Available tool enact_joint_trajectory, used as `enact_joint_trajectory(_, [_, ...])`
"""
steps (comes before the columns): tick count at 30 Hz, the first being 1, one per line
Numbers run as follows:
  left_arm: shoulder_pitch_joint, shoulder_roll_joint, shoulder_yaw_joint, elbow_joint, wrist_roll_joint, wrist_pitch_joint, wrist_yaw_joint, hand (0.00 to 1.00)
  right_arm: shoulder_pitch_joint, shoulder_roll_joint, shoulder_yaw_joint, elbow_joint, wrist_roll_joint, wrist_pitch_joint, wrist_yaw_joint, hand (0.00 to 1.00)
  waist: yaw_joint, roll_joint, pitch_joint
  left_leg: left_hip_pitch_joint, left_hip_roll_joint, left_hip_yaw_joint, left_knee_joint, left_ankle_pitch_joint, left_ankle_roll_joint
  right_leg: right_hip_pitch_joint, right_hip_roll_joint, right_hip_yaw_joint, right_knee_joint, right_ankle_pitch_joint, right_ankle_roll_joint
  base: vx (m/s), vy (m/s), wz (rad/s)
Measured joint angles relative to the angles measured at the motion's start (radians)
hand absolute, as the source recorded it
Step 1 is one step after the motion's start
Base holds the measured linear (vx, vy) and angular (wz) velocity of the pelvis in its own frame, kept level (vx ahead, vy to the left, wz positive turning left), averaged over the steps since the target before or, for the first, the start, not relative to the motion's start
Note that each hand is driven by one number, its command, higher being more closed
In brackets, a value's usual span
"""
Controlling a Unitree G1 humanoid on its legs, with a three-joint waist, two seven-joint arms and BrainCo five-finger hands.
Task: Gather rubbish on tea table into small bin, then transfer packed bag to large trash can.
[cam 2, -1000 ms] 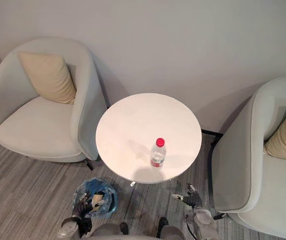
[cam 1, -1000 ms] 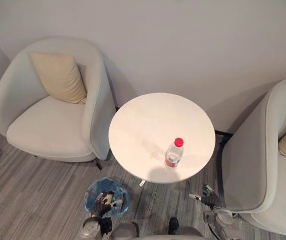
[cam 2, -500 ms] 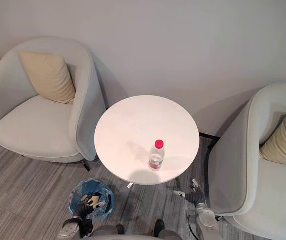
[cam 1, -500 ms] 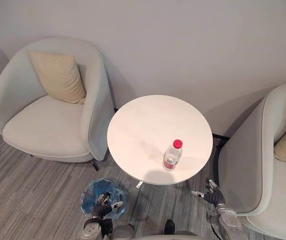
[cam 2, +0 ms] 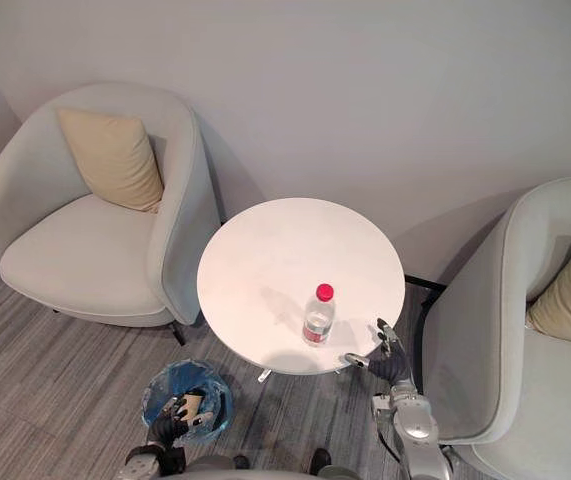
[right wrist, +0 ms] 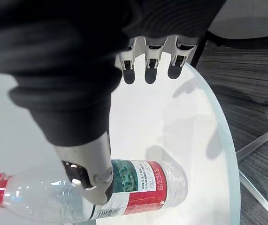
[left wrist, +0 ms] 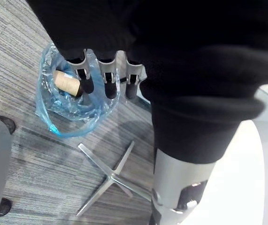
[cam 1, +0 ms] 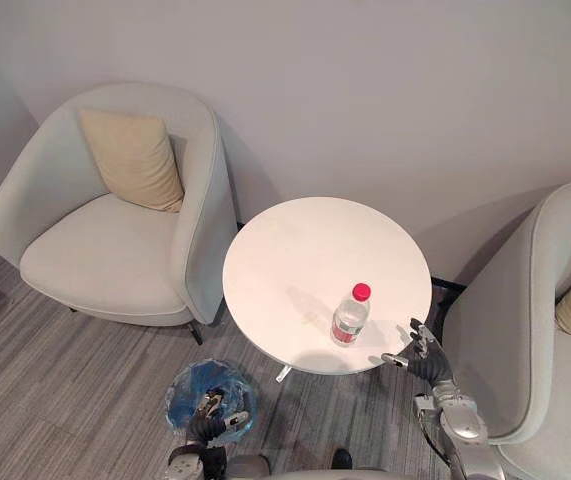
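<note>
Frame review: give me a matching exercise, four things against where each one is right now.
1 bottle
2 bin
3 right hand
4 cushion

A on the left armchair
B open, at the table's edge
C on the floor, blue-lined
D upright on the table

Pairs: 1-D, 2-C, 3-B, 4-A

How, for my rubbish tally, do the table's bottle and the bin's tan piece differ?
The clear red-capped plastic bottle stands upright on the round white table; the tan cylindrical piece lies sideways in the blue-bagged bin. The bottle is see-through, the piece opaque. Neither is held.
</note>
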Motion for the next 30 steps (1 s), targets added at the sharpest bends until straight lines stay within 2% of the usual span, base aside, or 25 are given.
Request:
enact_joint_trajectory(9, [0.006,-0.001,-0.007,0.002,0.0,-0.001,-0.005,0.0,-0.052,-0.01,0.049,0.003,-0.019,0.0,0.0,0.0,0.001,0.0,0.0,-0.004,-0.002,-0.027,-0.031,0.02,-0.002,0.0,-0.001,-0.029,-0.012,0.001,-0.001,-0.02,-0.014,0.09])
enact_joint_trajectory(21, [0.005,-0.001,-0.027,0.008,-0.002,-0.01,-0.02,0.0,-0.183,-0.013,0.104,0.113,-0.015,0.001,-0.021,0.0,0.004,0.004,-0.001,-0.051,-0.018,-0.07,-0.029,0.035,0.001,-0.026,-0.013,-0.073,-0.013,0.001,0.0,-0.02,0.007,0.11])
enact_joint_trajectory(25, [-0.006,-0.003,-0.033,0.007,-0.003,-0.014,-0.02,0.0,-0.212,-0.01,0.133,0.135,-0.014,0.003,-0.026,0.0,0.031,0.013,0.005,-0.062,-0.018,-0.077,-0.03,0.039,0.001,-0.033,-0.013,-0.081,-0.011,0.001,0.0,-0.03,-0.003,0.07])
enact_joint_trajectory(29, [-0.006,-0.004,-0.034,0.004,-0.003,-0.015,-0.019,0.0,-0.273,-0.012,0.133,0.17,0.007,0.004,-0.046,0.0,0.03,0.023,0.014,-0.084,-0.023,-0.1,-0.03,0.047,0.001,-0.045,-0.017,-0.103,-0.01,0.001,0.0,-0.03,-0.001,0.17])
enact_joint_trajectory(30, [-0.007,-0.005,-0.034,-0.002,-0.004,-0.016,-0.019,0.0,-0.29,-0.011,0.133,0.173,0.012,0.004,-0.048,1.0,0.032,0.023,0.02,-0.094,-0.024,-0.104,-0.03,0.051,-0.001,-0.055,-0.017,-0.106,-0.009,0.001,0.0,-0.03,-0.006,0.11])
